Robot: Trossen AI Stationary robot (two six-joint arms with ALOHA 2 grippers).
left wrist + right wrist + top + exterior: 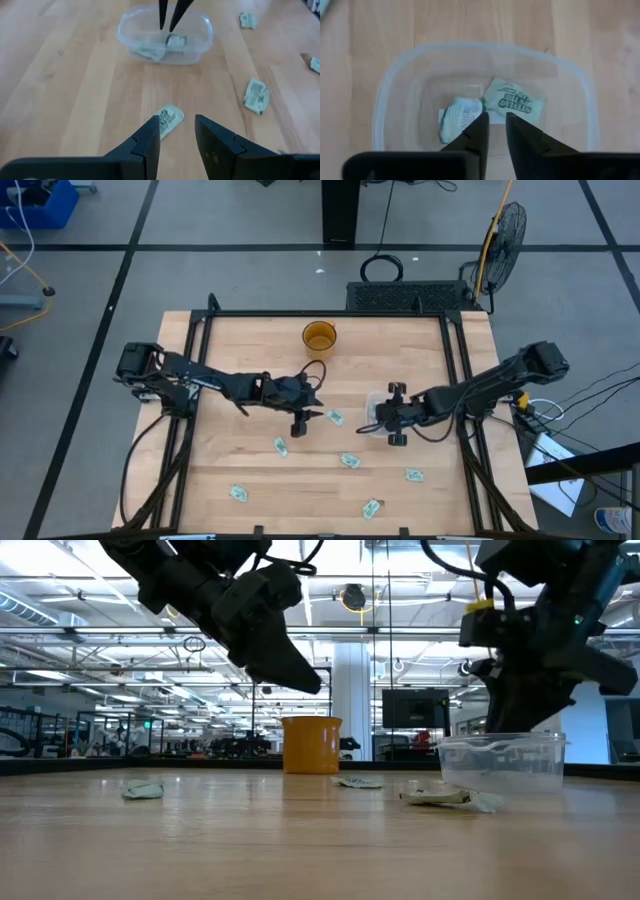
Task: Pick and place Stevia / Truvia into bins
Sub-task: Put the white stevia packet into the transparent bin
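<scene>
The clear bin (368, 398) stands right of the table's middle and holds two green and white sachets (512, 102) (460, 117). My right gripper (495, 122) hangs over the bin, fingers pointing down into it. They stand slightly open with nothing between them. My left gripper (176, 122) is open and raised above the table (305, 680), left of the bin. One sachet (169, 120) lies flat on the wood just beyond its fingertips, untouched. Several more sachets lie flat toward the near edge (281, 446) (349, 461) (413, 475) (238, 493).
An amber cup (320, 337) stands upright near the far edge, behind the left gripper. Another sachet (372, 507) lies close to the near edge. A black frame runs along the table's left and right sides (470, 450). Bare wood lies between cup and bin.
</scene>
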